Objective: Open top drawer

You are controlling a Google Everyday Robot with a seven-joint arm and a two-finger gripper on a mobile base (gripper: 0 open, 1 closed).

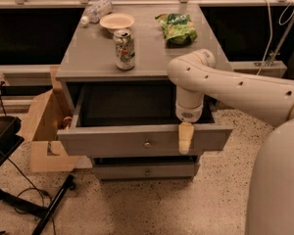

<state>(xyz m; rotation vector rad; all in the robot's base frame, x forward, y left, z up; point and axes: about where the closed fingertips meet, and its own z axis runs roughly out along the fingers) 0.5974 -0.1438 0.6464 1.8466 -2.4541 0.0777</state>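
The top drawer [112,140] of the grey cabinet stands pulled far out, its deep dark box showing empty. A small round metal knob [147,144] sits at the centre of its front. My gripper [185,137] hangs from the white arm over the drawer's front edge, right of the knob, with a pale fingertip [185,136] down against the front panel. A narrower drawer [146,171] below is shut, with its own knob.
On the cabinet top [93,48] stand a drink can [124,49], a bowl [117,21], a lying plastic bottle [95,10] and a green snack bag [177,28]. A cardboard box [44,126] sits left of the cabinet. A black stand [5,146] is at far left.
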